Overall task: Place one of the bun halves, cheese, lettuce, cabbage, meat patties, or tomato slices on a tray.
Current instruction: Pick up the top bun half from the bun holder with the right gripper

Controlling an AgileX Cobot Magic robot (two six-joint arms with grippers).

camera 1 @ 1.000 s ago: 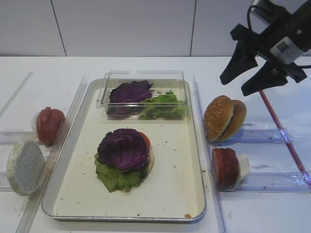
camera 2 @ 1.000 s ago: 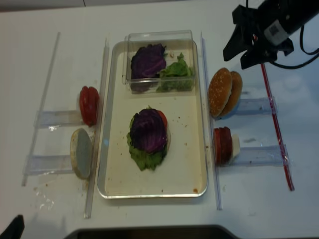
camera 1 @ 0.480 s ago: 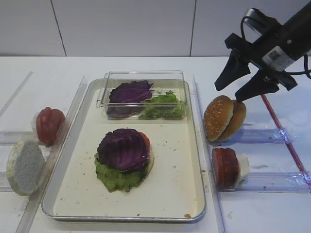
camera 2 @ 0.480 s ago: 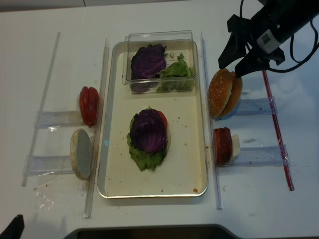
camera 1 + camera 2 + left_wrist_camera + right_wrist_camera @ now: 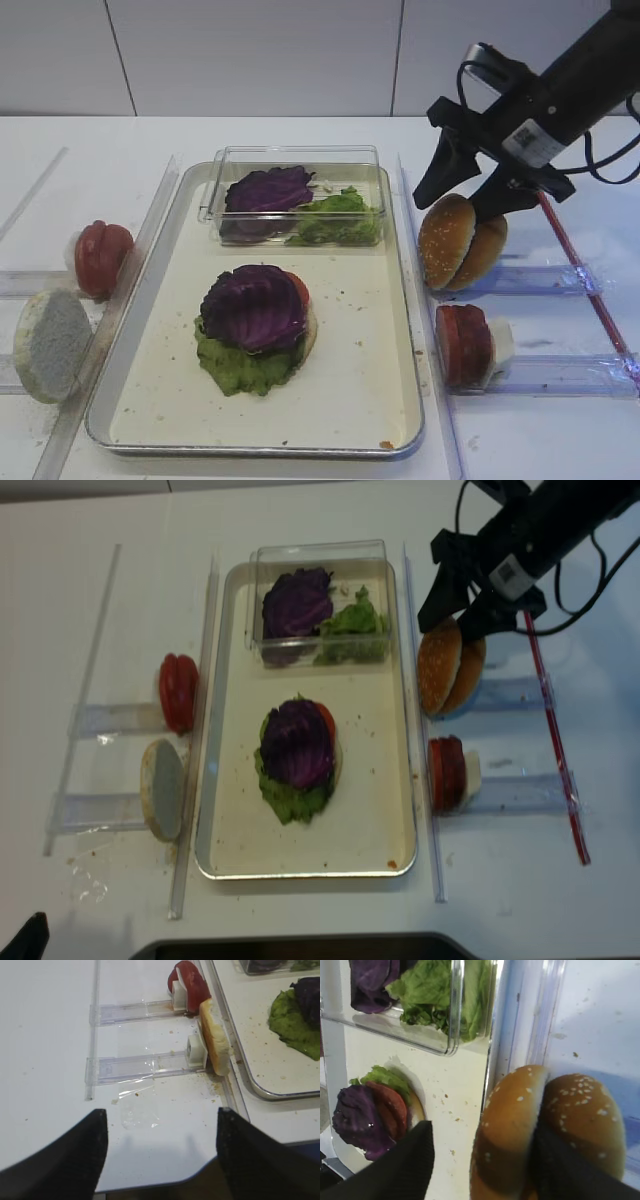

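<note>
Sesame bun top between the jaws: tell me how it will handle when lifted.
The nearer bun top looks soft and light, so it probably dents under a firm squeeze. It stands on edge against a second bun top, which may tip once its neighbour leaves. The right gripper, jaws open, straddles it.

The tray [image 5: 400, 330] is silver-rimmed with a cream, crumb-flecked floor. On it, dark purple veined cabbage [image 5: 253, 305] tops bright green ruffled lettuce [image 5: 243, 368], a red slice showing between. Right of the tray stand golden-brown bun halves [image 5: 446, 240] speckled with pale sesame seeds; left, a grey-white floury bun [image 5: 49, 343].
</note>
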